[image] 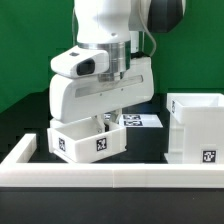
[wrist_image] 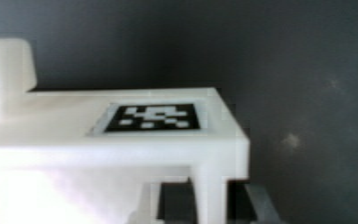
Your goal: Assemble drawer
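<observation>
- At the exterior view's lower left, the gripper (image: 103,121) hangs over 1 small white box (image: 82,143); clenched on its wall.
- Lower right: 1 larger box (image: 196,126).

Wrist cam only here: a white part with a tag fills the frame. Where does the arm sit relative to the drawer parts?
Observer: It hangs over a small open-topped box at the exterior view's left. The jaws reach down at its far wall, and they grip it.
Operator: Where's the other piece?
Observer: A taller open box stands at the exterior view's right, apart from the small one, with bare dark table between them.
Operator: Anything behind them?
Observer: The marker board lies flat behind that gap.
</observation>
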Available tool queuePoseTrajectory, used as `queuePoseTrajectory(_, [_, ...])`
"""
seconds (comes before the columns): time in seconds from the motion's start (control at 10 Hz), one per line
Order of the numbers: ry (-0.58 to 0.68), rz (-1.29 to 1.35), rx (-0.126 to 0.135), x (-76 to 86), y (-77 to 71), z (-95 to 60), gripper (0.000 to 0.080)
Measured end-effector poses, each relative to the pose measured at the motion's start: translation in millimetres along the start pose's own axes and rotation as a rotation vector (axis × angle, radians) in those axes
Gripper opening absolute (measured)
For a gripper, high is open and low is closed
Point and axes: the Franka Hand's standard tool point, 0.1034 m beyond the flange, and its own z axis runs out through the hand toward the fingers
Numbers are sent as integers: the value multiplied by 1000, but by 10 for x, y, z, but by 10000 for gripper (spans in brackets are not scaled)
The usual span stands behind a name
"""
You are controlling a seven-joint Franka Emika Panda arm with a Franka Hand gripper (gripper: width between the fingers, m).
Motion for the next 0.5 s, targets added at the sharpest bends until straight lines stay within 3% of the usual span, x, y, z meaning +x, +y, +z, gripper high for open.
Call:
queuePoseTrajectory(0.2, [-5,-29,2,-16,0,31,41])
queuePoseTrajectory(0.5, [0,-374,-13,-118,-65,57,41])
